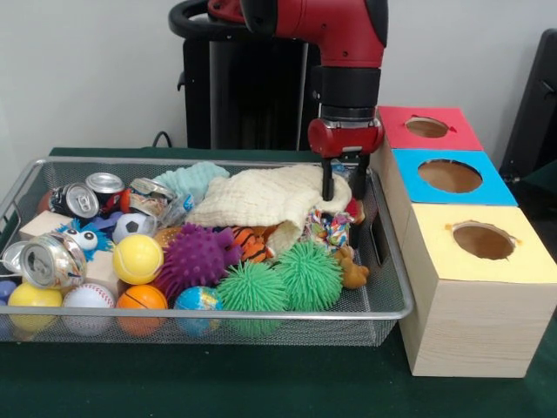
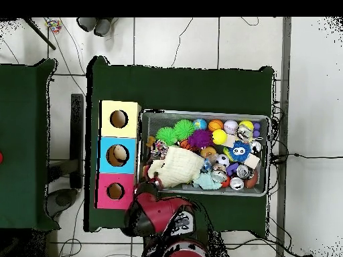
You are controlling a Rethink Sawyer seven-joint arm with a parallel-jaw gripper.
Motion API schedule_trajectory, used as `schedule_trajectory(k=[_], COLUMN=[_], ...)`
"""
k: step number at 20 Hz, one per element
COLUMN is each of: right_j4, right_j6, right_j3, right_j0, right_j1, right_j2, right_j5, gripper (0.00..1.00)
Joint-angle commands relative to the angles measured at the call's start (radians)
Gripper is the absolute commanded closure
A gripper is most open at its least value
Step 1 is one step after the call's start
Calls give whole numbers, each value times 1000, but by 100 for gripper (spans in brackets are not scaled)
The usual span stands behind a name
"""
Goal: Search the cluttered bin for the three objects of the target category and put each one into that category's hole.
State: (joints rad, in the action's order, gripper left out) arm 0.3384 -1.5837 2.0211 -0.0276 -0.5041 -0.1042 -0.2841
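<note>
My gripper [image 1: 343, 186] hangs at the right end of the wire bin [image 1: 200, 315], its two fingers apart and reaching down beside the right edge of a cream knitted cloth [image 1: 261, 198]. Nothing shows held between them. In the bin lie crushed drink cans [image 1: 54, 261], a yellow tennis ball [image 1: 137, 259], a purple spiky ball [image 1: 197, 255], two green spiky balls [image 1: 252, 287], a small basketball [image 1: 141, 298] and a baseball [image 1: 87, 299]. From overhead, the gripper [image 2: 153, 175] sits over the bin's [image 2: 201, 113] corner nearest the boxes.
Three boxes with round holes line the bin's right side: red [image 1: 426, 128] farthest, blue [image 1: 450, 176] in the middle, yellow [image 1: 483, 240] nearest. A colourful rope toy [image 1: 326, 228] and a brown plush [image 1: 352, 270] lie under the gripper. A teal cloth [image 1: 193, 178] sits behind.
</note>
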Motion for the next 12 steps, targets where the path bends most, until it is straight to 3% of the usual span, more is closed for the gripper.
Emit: schedule_trajectory(k=[1,7,12], right_j4=[-117,-163,-192], right_j6=[-122,-129,-97], right_j3=[-42,-129,-196], right_j0=[57,77,25], right_j1=[-107,-127,-138], right_j2=[117,135,202], right_j5=[376,438,552], gripper=[0,0,0])
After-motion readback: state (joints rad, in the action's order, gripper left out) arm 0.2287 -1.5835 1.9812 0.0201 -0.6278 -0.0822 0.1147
